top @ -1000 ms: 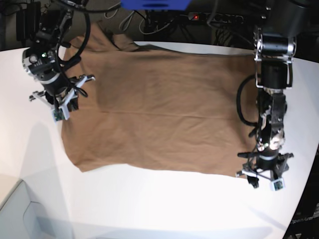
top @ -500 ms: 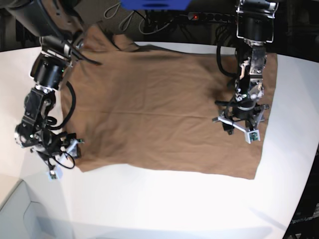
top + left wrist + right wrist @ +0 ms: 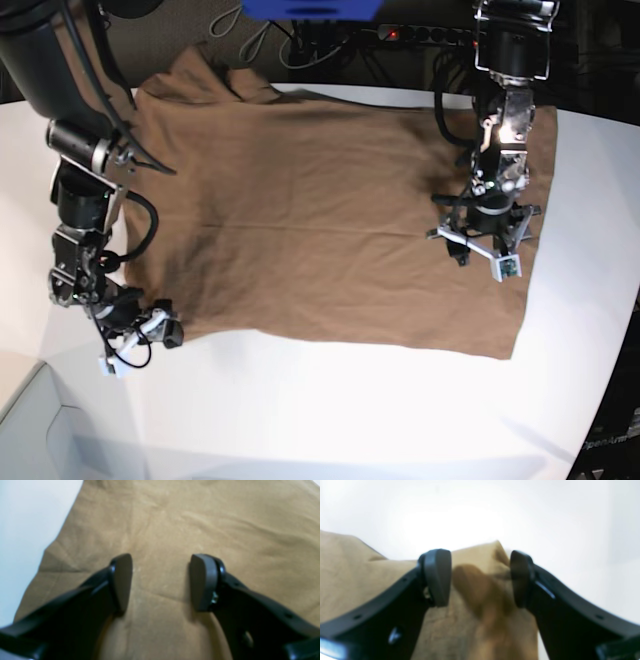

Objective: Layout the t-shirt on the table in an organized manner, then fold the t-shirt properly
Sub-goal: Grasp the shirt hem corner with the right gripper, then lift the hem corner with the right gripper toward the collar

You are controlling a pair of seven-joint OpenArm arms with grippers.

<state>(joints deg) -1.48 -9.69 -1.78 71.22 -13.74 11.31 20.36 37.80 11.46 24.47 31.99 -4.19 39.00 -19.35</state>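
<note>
The tan-brown t-shirt (image 3: pixel 320 220) lies spread nearly flat on the white table (image 3: pixel 330 410), with one sleeve bunched at the far left corner. My left gripper (image 3: pixel 480 238) hovers over the shirt's right part. In the left wrist view it (image 3: pixel 162 582) is open, and flat cloth (image 3: pixel 200 525) shows between its fingers (image 3: pixel 122 580). My right gripper (image 3: pixel 150 332) sits low at the shirt's near-left corner. The right wrist view shows it (image 3: pixel 480 577) open, with a rumpled corner of the t-shirt (image 3: pixel 480 597) lying between the spread fingers (image 3: pixel 437 577), not pinched.
A pale grey box corner (image 3: pixel 40 430) sits at the near left beside the right arm. Cables and a power strip (image 3: pixel 420 35) run behind the table's far edge. The table's curved edge (image 3: pixel 610 330) falls away at the right.
The right arm swung from the shirt's far-left edge down to its near-left corner, and its jaws have spread. The left arm moved from the near-right corner up onto the shirt's right part.
</note>
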